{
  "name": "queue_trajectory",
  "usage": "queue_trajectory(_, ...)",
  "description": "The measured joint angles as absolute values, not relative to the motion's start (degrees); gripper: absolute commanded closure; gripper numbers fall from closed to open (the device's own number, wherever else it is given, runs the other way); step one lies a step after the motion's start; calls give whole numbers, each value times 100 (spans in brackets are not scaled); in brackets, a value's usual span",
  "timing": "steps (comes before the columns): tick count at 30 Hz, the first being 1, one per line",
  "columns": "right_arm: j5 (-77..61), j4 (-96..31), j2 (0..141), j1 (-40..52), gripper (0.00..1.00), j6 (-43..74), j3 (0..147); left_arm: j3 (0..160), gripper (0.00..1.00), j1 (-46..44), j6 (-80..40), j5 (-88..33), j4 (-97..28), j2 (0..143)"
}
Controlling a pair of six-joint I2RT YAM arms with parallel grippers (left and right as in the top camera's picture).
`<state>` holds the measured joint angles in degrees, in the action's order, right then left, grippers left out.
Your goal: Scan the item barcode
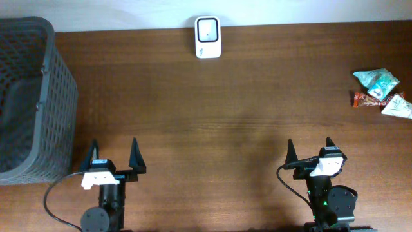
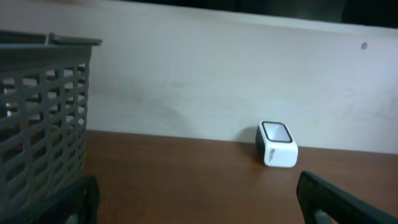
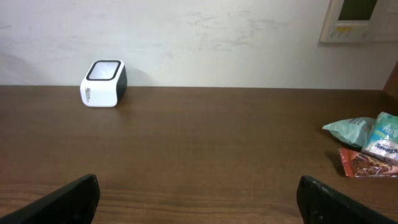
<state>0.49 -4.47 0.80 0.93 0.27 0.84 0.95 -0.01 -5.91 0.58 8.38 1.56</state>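
Note:
A white barcode scanner (image 1: 207, 37) with a dark window stands at the table's far edge by the wall; it also shows as the scanner (image 2: 277, 144) and the scanner (image 3: 104, 83) in the wrist views. Snack packets (image 1: 381, 93) lie at the far right: a teal one (image 3: 357, 129), a pale one (image 3: 384, 142) and a red-brown one (image 3: 367, 165). My left gripper (image 1: 114, 158) is open near the front left, holding nothing. At the front right my right gripper (image 1: 309, 153) is open too, well short of the packets.
A dark grey mesh basket (image 1: 29, 96) stands at the left edge, close beside my left gripper; in the left wrist view the basket (image 2: 40, 118) fills the left side. A wall panel (image 3: 357, 18) hangs behind the table on the right.

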Motion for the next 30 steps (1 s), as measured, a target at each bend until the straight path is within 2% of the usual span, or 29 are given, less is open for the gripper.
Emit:
queue_trajectory(5, 49, -449, 80, 93, 1, 25, 84, 91, 1, 51, -480, 51, 725, 89)
queue_trajectory(14, 49, -449, 80, 93, 1, 27, 84, 73, 1, 51, -49, -307, -414, 80)
queue_trajectory(30, 49, -449, 80, 93, 1, 23, 84, 73, 1, 51, 287, -226, -443, 78)
